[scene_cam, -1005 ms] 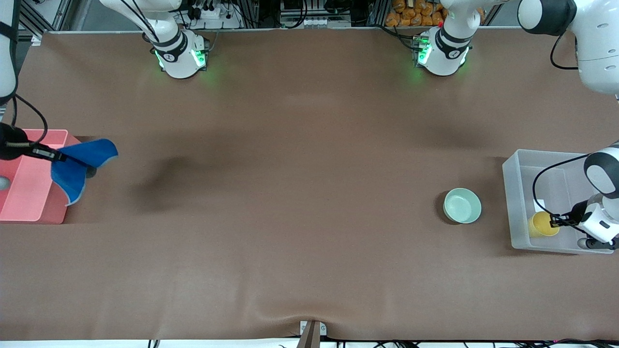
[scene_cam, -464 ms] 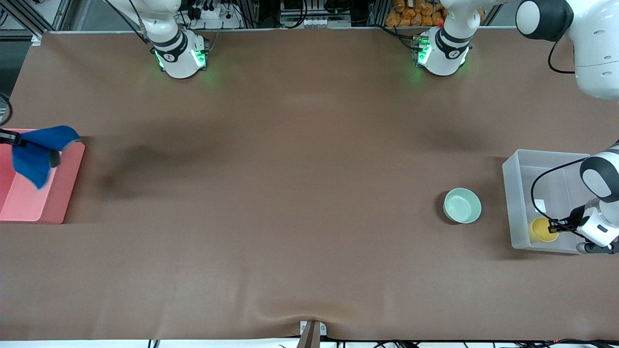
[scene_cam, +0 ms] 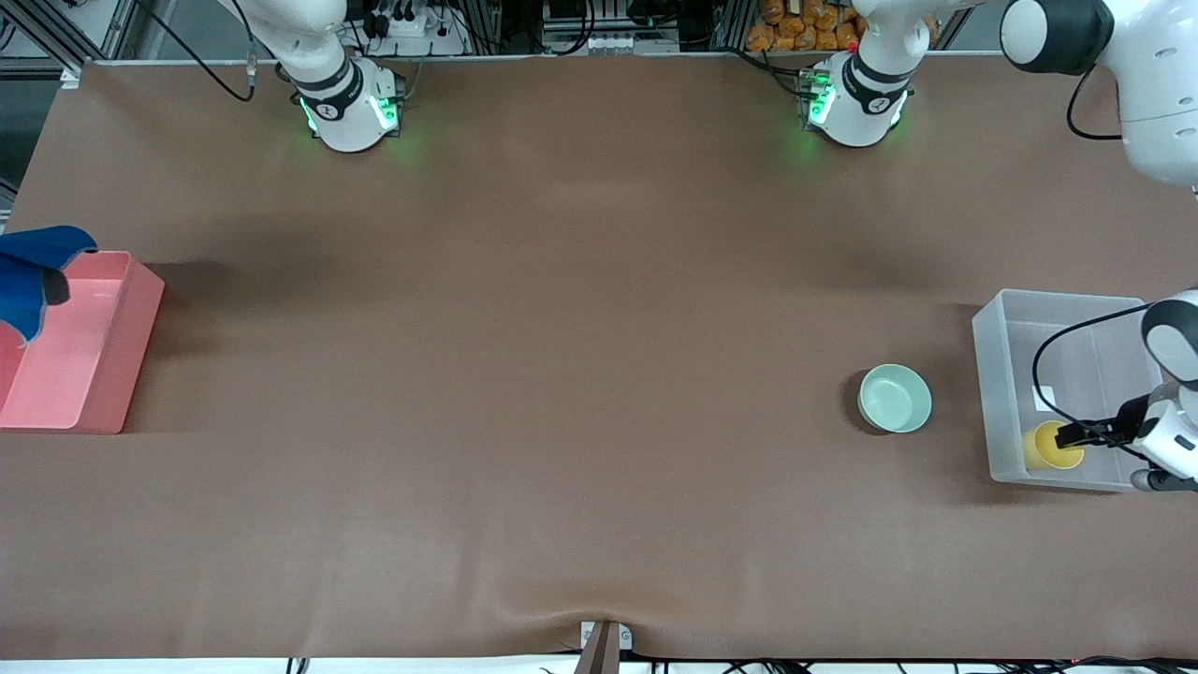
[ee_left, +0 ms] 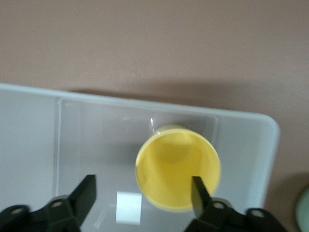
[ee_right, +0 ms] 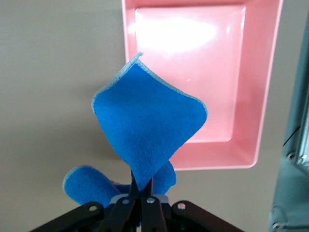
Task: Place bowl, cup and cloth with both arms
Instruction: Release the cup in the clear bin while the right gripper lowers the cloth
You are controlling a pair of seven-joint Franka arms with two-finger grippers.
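Observation:
The yellow cup [scene_cam: 1052, 446] stands upright in the clear bin [scene_cam: 998, 374], at the corner nearest the front camera. My left gripper [scene_cam: 1069, 437] is just above it. In the left wrist view the cup [ee_left: 177, 166] sits by one finger of the gripper [ee_left: 142, 184], whose jaws are wide open. The mint-green bowl [scene_cam: 895, 398] sits on the table beside the clear bin. My right gripper [ee_right: 143, 186] is shut on the blue cloth [ee_right: 145, 121], which hangs over the pink bin [ee_right: 270, 72]. In the front view the cloth [scene_cam: 26, 271] shows at the frame's edge.
The pink bin [scene_cam: 122, 346] stands at the right arm's end of the table and the clear bin [ee_left: 145, 104] at the left arm's end. A white label lies on the clear bin's floor [ee_left: 128, 207]. The brown table [scene_cam: 562, 374] stretches between them.
My right gripper has carried the cloth from beside the pink bin to over it, toward the table's end. My left gripper has opened and risen slightly above the cup in the clear bin.

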